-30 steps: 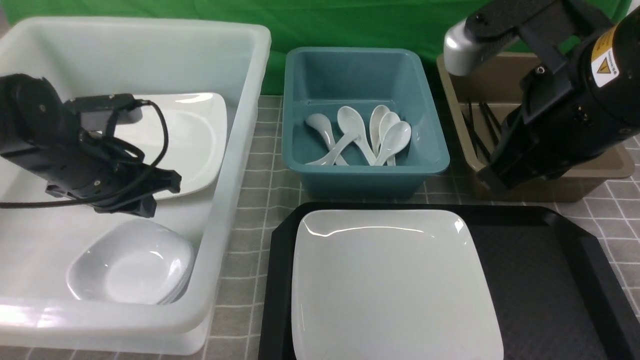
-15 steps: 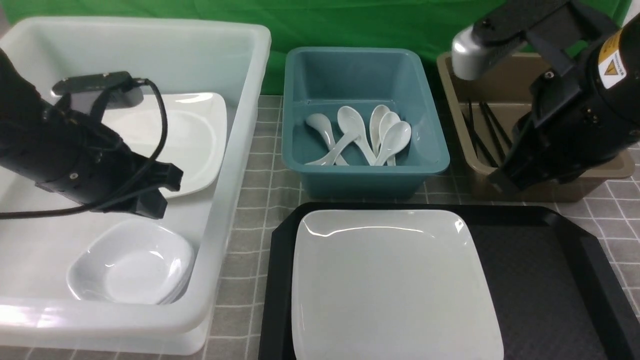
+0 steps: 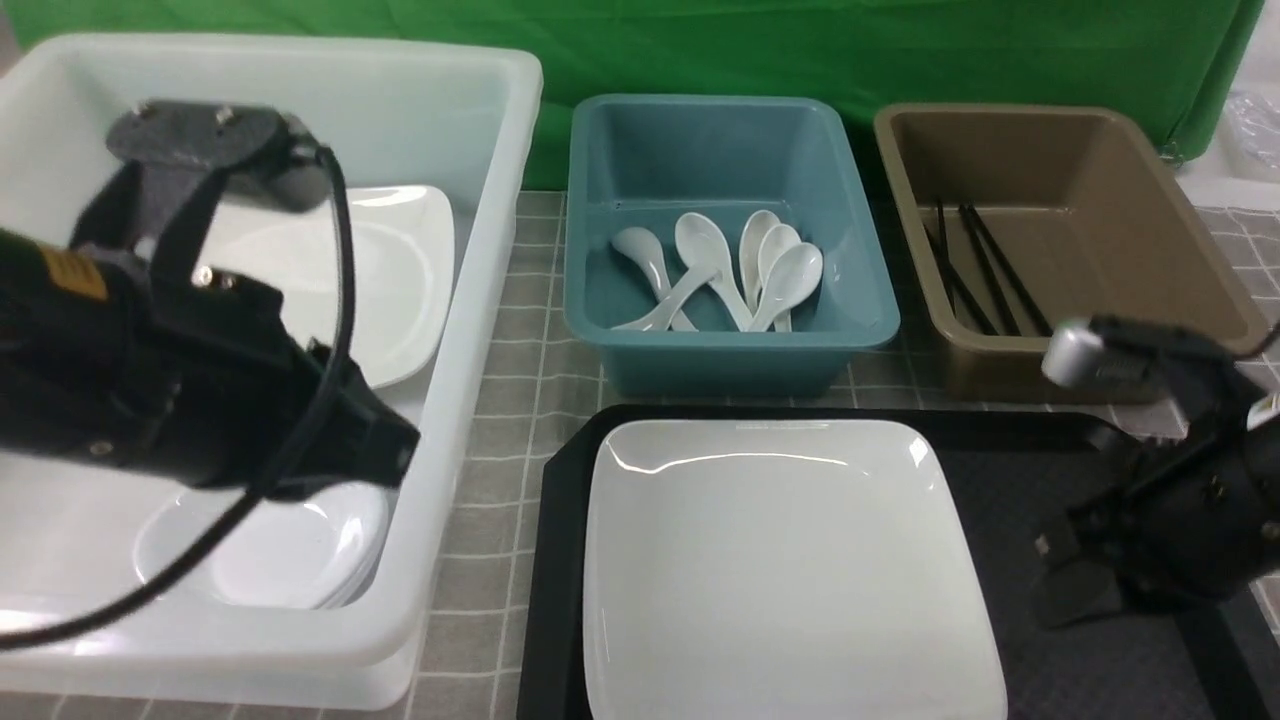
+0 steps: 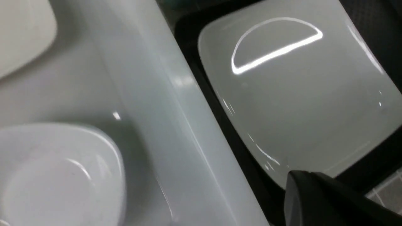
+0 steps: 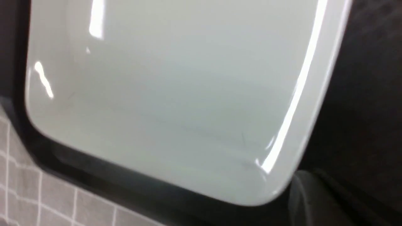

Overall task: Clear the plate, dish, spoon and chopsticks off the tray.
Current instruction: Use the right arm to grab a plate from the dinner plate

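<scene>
The large white plate (image 3: 790, 560) lies on the left part of the black tray (image 3: 1040, 465); nothing else shows on the tray. My left gripper (image 3: 398, 455) hangs shut and empty over the white tub's right wall, its tip just short of the plate's corner (image 4: 282, 94). My right gripper (image 3: 1055, 598) is low over the tray's bare right part, beside the plate's right edge (image 5: 188, 110); blur hides how its jaws stand. Several white spoons (image 3: 735, 270) lie in the blue tub. Black chopsticks (image 3: 975, 265) lie in the brown tub. Stacked small dishes (image 3: 270, 545) sit in the white tub.
The big white tub (image 3: 455, 330) stands left of the tray and also holds another large plate (image 3: 395, 270). The blue tub (image 3: 725, 355) and brown tub (image 3: 1100, 180) stand behind the tray. A grey checked cloth (image 3: 510, 430) covers the table.
My right arm has dropped from over the brown tub to low over the tray's right side. My left arm has swung forward and right, toward the tub's wall and the tray.
</scene>
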